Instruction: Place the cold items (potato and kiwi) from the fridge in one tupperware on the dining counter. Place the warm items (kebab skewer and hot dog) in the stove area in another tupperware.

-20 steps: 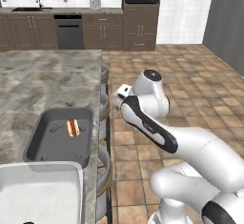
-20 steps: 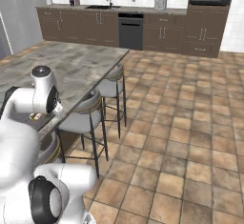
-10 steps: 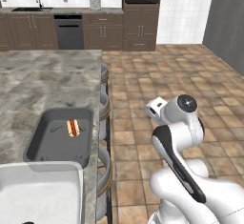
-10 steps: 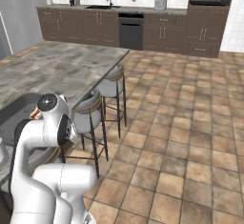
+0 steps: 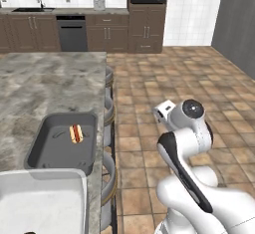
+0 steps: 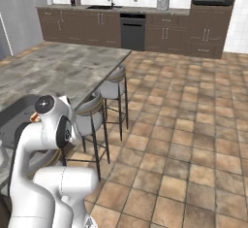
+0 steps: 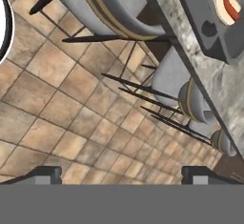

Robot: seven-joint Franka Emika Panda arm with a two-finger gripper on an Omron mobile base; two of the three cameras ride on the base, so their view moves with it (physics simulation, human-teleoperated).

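Jaws wide, empty; 1 hot dog (image 5: 75, 133), 2 tupperwares (image 5: 62, 146)

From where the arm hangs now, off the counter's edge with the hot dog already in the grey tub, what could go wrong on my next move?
1. The open gripper hangs high over the floor close to the bar stools; a swing toward the counter could clip a tub.
2. The grey tub with the hot dog sits near the counter's edge, so a knock from the arm might shift it.
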